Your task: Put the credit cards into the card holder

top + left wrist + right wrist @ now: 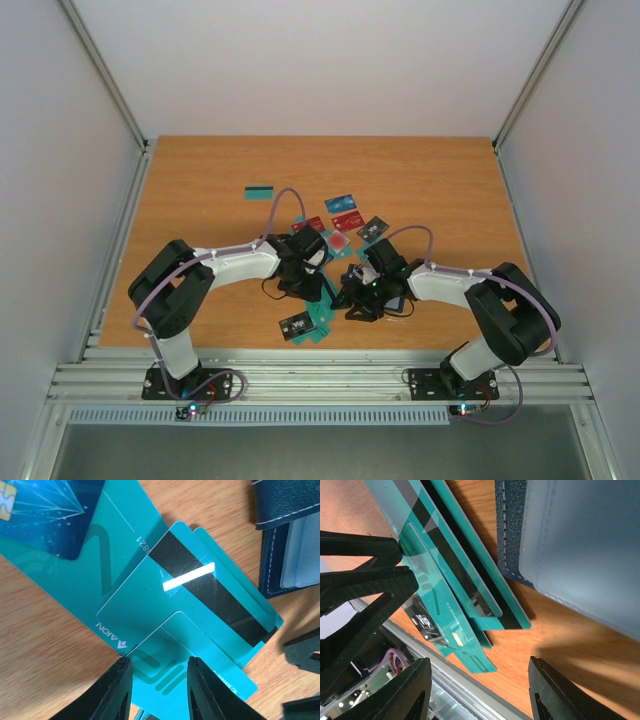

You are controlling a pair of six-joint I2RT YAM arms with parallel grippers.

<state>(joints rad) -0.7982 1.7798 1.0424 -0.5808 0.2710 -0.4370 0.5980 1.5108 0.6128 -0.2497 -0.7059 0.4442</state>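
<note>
Since the credit cards (145,595) are thin, stiff, glossy plastic lying flat in an overlapping fan just beside the card holder (272,555), they probably weigh almost nothing. They offer little to pinch from above and would likely skid on the wooden table (45,645). The best hold, as I judge it, is a raised edge or corner where one card overlaps another, gripped across its thickness.

The holder lies open, stitched navy with a clear window pocket. It looks soft and light, so it may slide when a card is pushed in.

The left gripper (157,690) has its fingers partly closed, tips down over a teal card at the edge of the fan, near the holder, with nothing pinched. The right gripper (480,690) hangs just beside the holder, jaws wide apart and empty.

Readable writing is "AION" and "821" on teal cards. The blue card (45,510), beyond the fan from the holder, shows a chip, but its print is illegible.
</note>
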